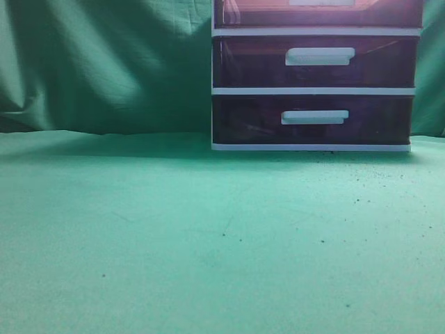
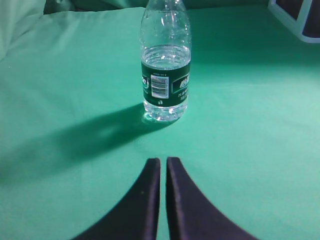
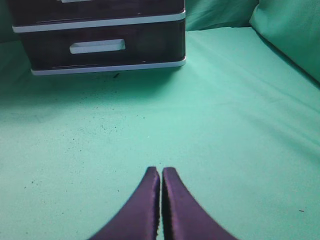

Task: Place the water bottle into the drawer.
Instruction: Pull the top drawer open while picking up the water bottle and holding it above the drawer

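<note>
A clear water bottle (image 2: 165,70) with a dark green label stands upright on the green cloth in the left wrist view, ahead of my left gripper (image 2: 163,161), which is shut and empty a short way in front of it. The reddish-tinted top drawer (image 1: 316,12) with its white handle shows at the upper edge of the exterior view, closed in the white frame. My right gripper (image 3: 161,171) is shut and empty, well back from the drawer unit (image 3: 100,45). The bottle and both grippers are out of the exterior view.
Two darker drawers with white handles, a middle one (image 1: 316,61) and a bottom one (image 1: 313,120), sit below the top drawer. A corner of the drawer unit (image 2: 300,17) shows at the upper right of the left wrist view. Green cloth (image 1: 174,236) covers table and backdrop.
</note>
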### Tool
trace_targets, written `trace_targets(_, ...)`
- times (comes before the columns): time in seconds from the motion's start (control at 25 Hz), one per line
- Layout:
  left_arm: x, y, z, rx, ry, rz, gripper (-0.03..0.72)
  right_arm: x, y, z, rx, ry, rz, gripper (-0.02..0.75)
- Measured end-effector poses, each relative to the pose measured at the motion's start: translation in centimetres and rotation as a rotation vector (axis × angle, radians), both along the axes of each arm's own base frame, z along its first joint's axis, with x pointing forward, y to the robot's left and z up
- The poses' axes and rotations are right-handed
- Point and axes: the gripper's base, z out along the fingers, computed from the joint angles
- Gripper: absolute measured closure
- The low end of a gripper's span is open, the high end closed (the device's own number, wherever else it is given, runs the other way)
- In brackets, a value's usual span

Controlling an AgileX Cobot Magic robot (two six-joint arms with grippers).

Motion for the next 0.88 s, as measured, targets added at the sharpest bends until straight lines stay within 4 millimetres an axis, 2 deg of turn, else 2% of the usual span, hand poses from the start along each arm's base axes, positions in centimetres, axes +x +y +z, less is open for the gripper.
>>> trace_targets(0.72, 0.0, 0.0, 0.1, 0.004, -0.007, -0.001, 0.688, 0.0, 0.0, 0.0, 0.002, 0.0, 0.0, 0.738)
trace_targets(0.8, 0.2, -0.2, 0.7, -0.019, -0.079, -0.016, 0.688, 0.0, 0.0, 0.0, 0.002, 0.0, 0.0, 0.738)
trace_targets(0.88, 0.3, -0.5, 2.0, -0.082, -0.226, -0.044, 0.688, 0.0, 0.0, 0.0, 0.002, 0.0, 0.0, 0.738)
